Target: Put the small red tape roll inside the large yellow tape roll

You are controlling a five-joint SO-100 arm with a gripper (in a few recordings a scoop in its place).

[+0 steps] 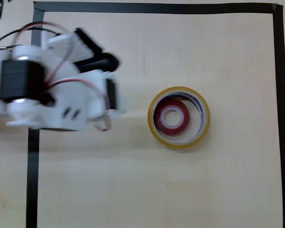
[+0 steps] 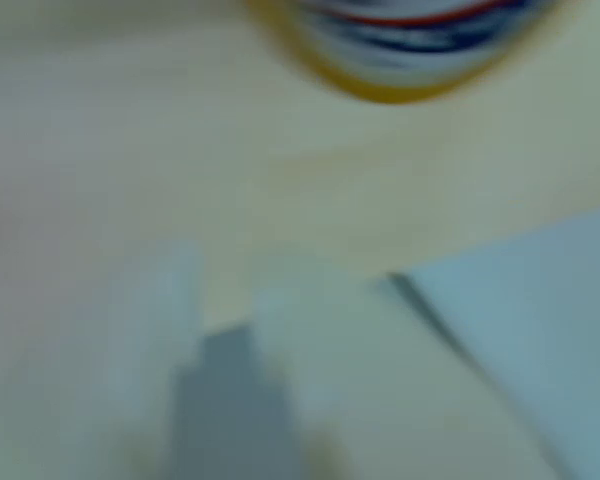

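— Red roll (image 1: 172,118): where do you have it?

— I see it lying flat inside the yellow roll (image 1: 179,141), right of centre in the overhead view, sitting toward the left of the hole, near or against the yellow inner wall. Both rest on the pale wood table (image 1: 180,190).

— And from the wrist?

— Badly blurred. I make out the yellow roll (image 2: 400,90) at the top edge with a red sliver (image 2: 410,17) inside it.

— The gripper?

— I have the gripper (image 1: 107,64) at upper left of the overhead view, well apart from the rolls, smeared by motion. It holds nothing I can see; whether or how far the fingers are parted I cannot tell. Black tape (image 1: 156,7) borders the table.
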